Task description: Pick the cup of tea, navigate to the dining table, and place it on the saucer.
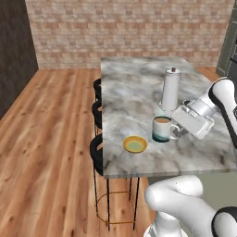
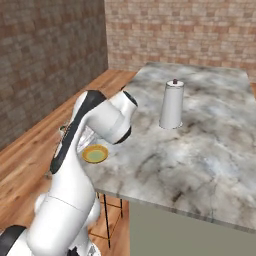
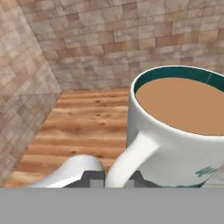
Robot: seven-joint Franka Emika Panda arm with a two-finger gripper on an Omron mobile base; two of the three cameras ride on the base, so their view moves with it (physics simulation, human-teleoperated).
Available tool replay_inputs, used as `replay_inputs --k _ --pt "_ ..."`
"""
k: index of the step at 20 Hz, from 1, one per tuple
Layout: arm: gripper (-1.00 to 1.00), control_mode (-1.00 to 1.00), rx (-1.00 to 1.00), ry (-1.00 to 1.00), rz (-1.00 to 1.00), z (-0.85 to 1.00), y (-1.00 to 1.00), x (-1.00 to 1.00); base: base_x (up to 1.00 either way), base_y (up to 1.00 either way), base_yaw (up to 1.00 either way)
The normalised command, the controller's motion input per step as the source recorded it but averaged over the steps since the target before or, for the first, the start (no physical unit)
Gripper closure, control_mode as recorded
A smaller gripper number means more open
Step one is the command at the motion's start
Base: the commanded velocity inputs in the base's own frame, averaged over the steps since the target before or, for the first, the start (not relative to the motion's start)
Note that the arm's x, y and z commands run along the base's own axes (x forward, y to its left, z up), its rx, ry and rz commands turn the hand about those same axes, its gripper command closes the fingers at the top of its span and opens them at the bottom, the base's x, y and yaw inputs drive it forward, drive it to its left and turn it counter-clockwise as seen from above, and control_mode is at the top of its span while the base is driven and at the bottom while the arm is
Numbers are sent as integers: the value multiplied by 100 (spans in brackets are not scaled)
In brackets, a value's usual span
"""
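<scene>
Looking at the left base view from left to right: the black stools (image 1: pixel 96 111) sit along the edge of the dining table (image 1: pixel 134 88), then comes the yellow saucer (image 1: pixel 134 145) near the front edge. Just to its right is the cup of tea (image 1: pixel 161 129), with the tall white lidded cylinder (image 1: pixel 170 89) right behind it. The gripper (image 1: pixel 181 128) comes in from the right, pinched tight on the cup's handle. I can't quite tell if the cup's base is on the marble or hanging a hair above it, the angle is bad.

What could go wrong: the cup is full nearly to the brim, so any tilt or jerk while shifting it over to the saucer would probably slosh tea. A handle-only hold might also let the cup swing. Come down off-centre and it'd land on the saucer's rim and tip, or shove the saucer toward the table edge.
</scene>
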Motion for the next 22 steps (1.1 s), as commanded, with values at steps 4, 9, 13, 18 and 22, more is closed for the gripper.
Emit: replay_inputs --k 4,9,13,18,22 --pt "100 -100 0 3 45 -54 -5 57 0 0 0" --pt "100 -100 0 2 29 -34 3 73 0 0 0" --pt "100 -100 0 -1 18 -30 6 34 0 0 0" --pt "100 -100 0 0 13 -36 -3 27 0 0 0" --pt "100 -100 4 -1 2 -53 0 17 0 0 0"
